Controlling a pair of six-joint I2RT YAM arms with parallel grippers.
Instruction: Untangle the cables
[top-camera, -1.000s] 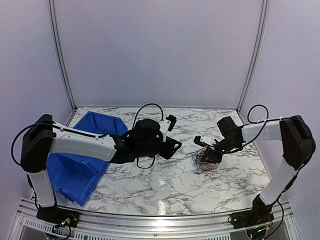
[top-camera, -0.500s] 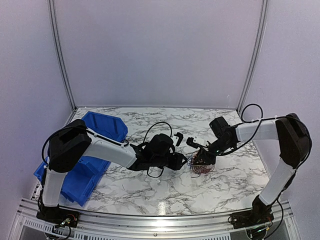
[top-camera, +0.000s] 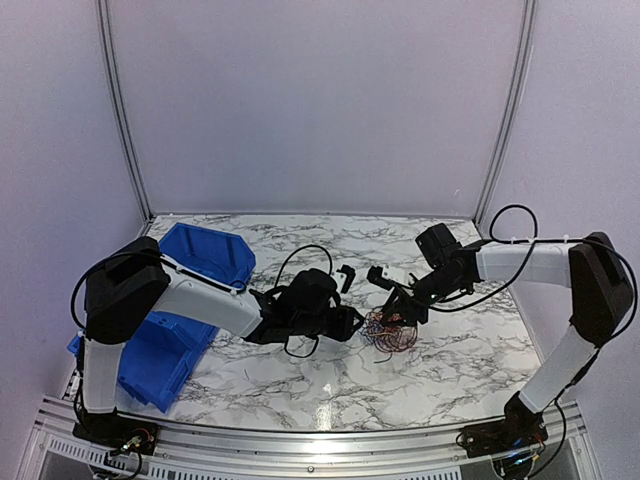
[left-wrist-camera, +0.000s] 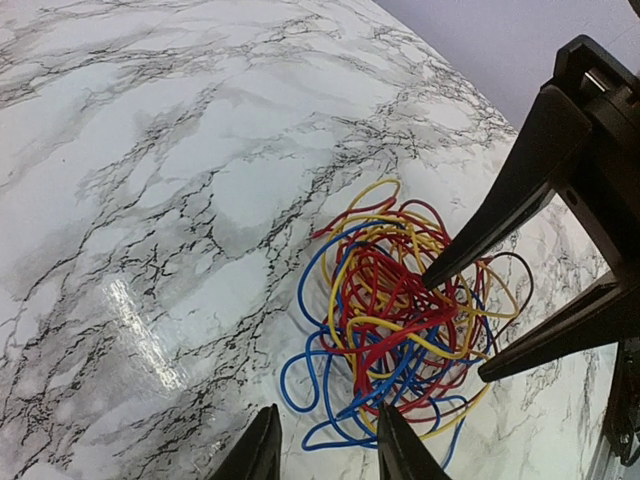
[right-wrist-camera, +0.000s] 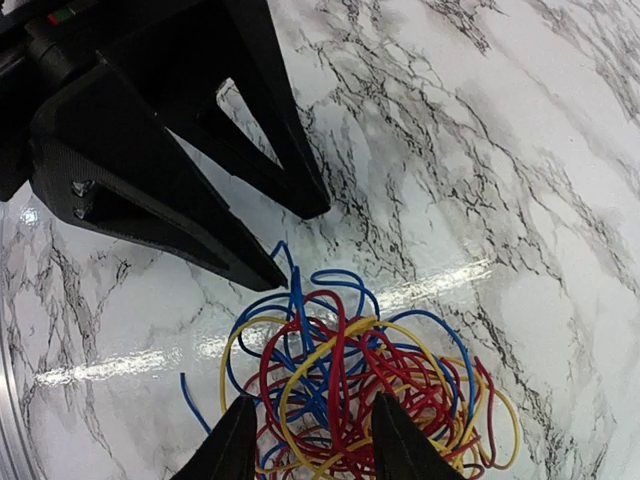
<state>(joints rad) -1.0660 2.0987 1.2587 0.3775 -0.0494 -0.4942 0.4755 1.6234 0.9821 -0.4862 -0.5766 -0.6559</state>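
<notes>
My left gripper (left-wrist-camera: 326, 425) sits at the bottom edge of its wrist view with the jaws spread and nothing pinched. A blue loop from the cables (left-wrist-camera: 400, 320) lies on the marble just ahead of the gap. My right gripper (right-wrist-camera: 312, 400) is also parted, its two tips straddling the near side of the clump without closing on it. In the left wrist view it comes in from the right of the frame, with its upper finger poking into the red and yellow heart of the tangle.

The cables are one loose wad of red, blue and yellow strands, with a dark one on the far side. They lie on the table (top-camera: 300, 370) right of centre in the overhead view, between the two grippers. The blue bin (top-camera: 210, 255) stands well apart at the left.

I expect these wires to be light, limp and slick-skinned. If I pull on one, the whole wad will probably slide after it. So I would take a strand that strays from the mass, either the blue loop at the lower left of the clump in the left wrist view or the yellow arch at its top. I would pinch it mid-loop and have the other gripper hold the core down.
</notes>
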